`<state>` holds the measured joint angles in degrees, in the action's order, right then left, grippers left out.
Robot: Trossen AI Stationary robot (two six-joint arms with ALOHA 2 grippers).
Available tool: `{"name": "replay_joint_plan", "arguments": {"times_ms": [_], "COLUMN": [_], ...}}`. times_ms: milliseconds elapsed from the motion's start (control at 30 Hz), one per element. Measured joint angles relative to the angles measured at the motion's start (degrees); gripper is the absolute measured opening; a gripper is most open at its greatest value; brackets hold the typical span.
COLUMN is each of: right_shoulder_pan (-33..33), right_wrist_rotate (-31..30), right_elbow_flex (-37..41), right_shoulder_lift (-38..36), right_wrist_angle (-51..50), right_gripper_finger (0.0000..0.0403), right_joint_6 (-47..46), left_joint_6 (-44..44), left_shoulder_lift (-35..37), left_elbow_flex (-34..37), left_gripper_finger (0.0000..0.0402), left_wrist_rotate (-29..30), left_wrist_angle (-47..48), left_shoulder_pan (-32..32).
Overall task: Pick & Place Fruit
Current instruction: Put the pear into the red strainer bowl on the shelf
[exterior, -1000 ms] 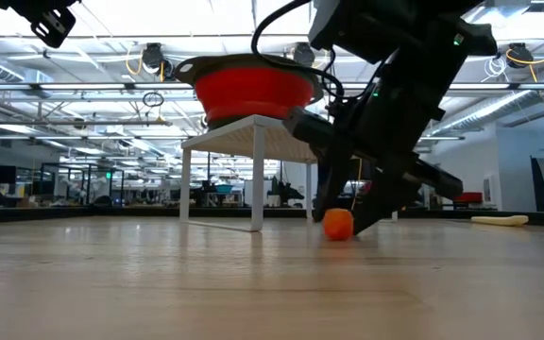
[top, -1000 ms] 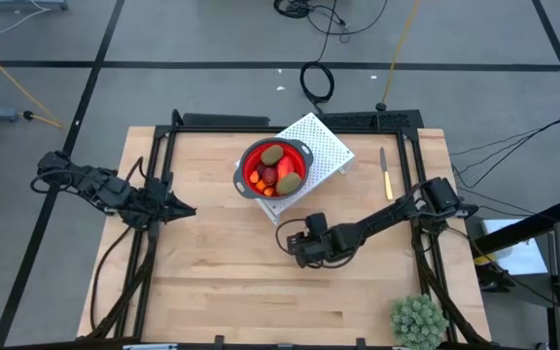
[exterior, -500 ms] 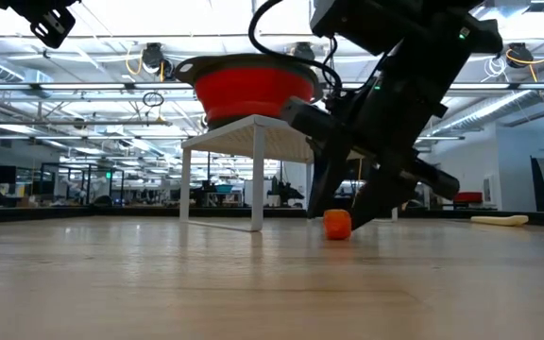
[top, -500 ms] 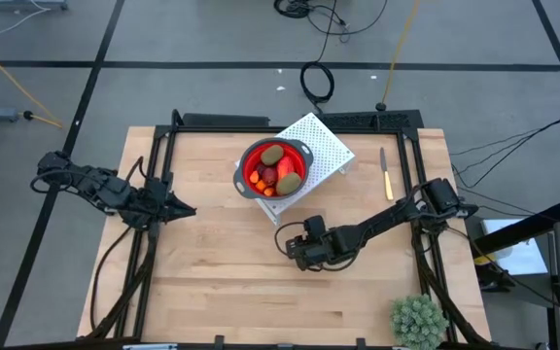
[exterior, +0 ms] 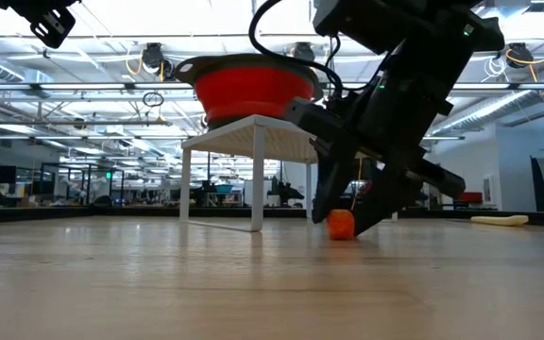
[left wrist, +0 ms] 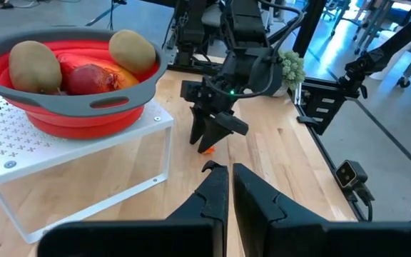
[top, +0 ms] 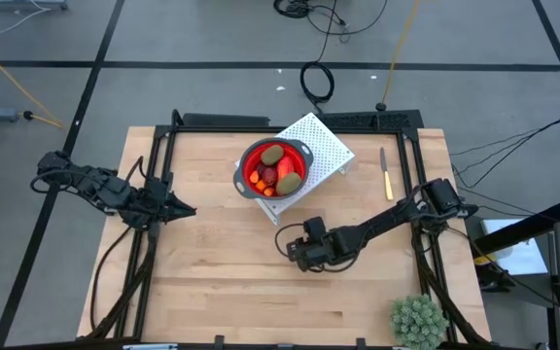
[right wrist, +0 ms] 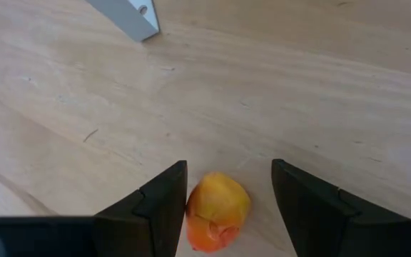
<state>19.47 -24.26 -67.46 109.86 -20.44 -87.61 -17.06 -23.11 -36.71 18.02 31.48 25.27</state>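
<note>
Between the earlier frames and now, the right hand (right wrist: pixel 223 193) has shifted slightly sideways around the small orange fruit (right wrist: pixel 217 211), which lies on the table (top: pixel 212 282) near its middle, in front of the white stand (top: pixel 327 146). Its fingers are held apart on either side of the piece, one apparently touching it, with nothing gripped yet. The grasp step is judged to be in hand; closing on the piece and lifting it clear is called for next. The red bowl (top: pixel 252 159) on the stand, toward the far edge, already holds other fruit. The stand's leg (exterior: pixel 257 179) is near and must be cleared. The left hand (top: pixel 189 210) is closed and empty, by the left edge.
</note>
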Motion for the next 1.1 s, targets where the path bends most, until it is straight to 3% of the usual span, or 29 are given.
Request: {"name": "replay_joint_plan", "arguments": {"times_ms": [533,900,1100], "right_shoulder_pan": [1.0,1.0,1.1], "right_wrist_rotate": [2.8,3.4,6.8], "right_elbow_flex": [-0.1,0.0,0.1], "right_shoulder_lift": [-0.1,-0.1,-3.3], "right_wrist_angle": [-2.5,-2.7,-2.3], "right_gripper_finger": [0.0192,0.0103,0.0098], "right_joint_6": [0.1,3.0,8.2], "left_joint_6": [-0.3,-0.8,-1.1], "left_shoulder_lift": [0.0,0.0,0.0], "left_elbow_flex": [0.0,0.0,0.0], "left_gripper_finger": [0.0019,0.0019,0.0019], "left_wrist_rotate": [0.1,0.5,0.5], "left_wrist_angle": [-0.3,-1.6,-1.6], "left_shoulder_pan": [0.0,0.0,0.0]}}
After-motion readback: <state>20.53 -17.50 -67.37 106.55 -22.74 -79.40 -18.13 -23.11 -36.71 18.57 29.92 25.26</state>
